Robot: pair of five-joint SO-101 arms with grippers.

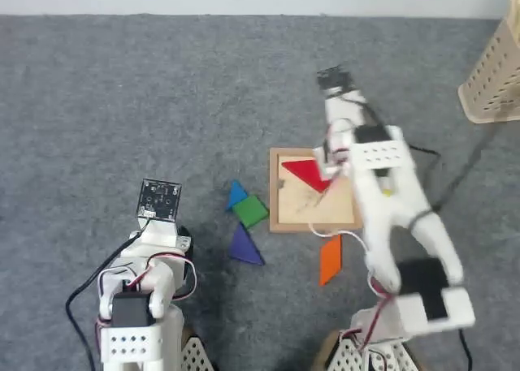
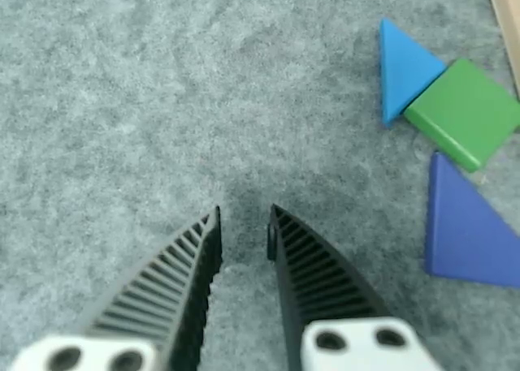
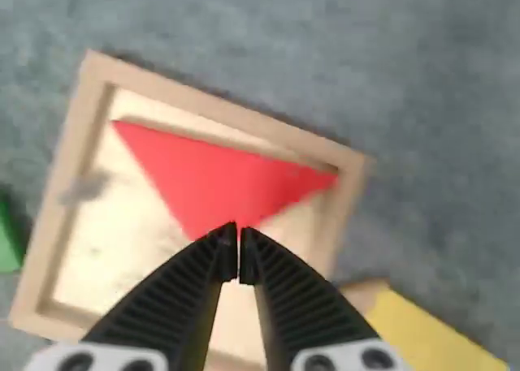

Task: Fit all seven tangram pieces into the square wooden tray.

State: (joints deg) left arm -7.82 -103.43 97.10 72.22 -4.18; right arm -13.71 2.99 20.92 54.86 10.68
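One red triangle (image 1: 306, 173) lies in the wooden tray (image 1: 275, 200), toward its twelve o'clock edge. The right gripper (image 3: 237, 253) has its fingers closed over the triangle's point. At the tray's nine o'clock a blue triangle (image 1: 236, 195), green square (image 1: 250, 211) and purple triangle (image 1: 243, 246) lie on the table (image 1: 122, 103). An orange piece (image 1: 330, 259) lies at six. The left gripper (image 2: 244, 233) has its fingers slightly apart.

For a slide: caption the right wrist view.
Shut right claw over the red triangle in the wooden tray.

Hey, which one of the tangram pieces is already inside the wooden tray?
The red triangle, lying flat in the tray. The blue triangle, green square and orange piece lie outside it.
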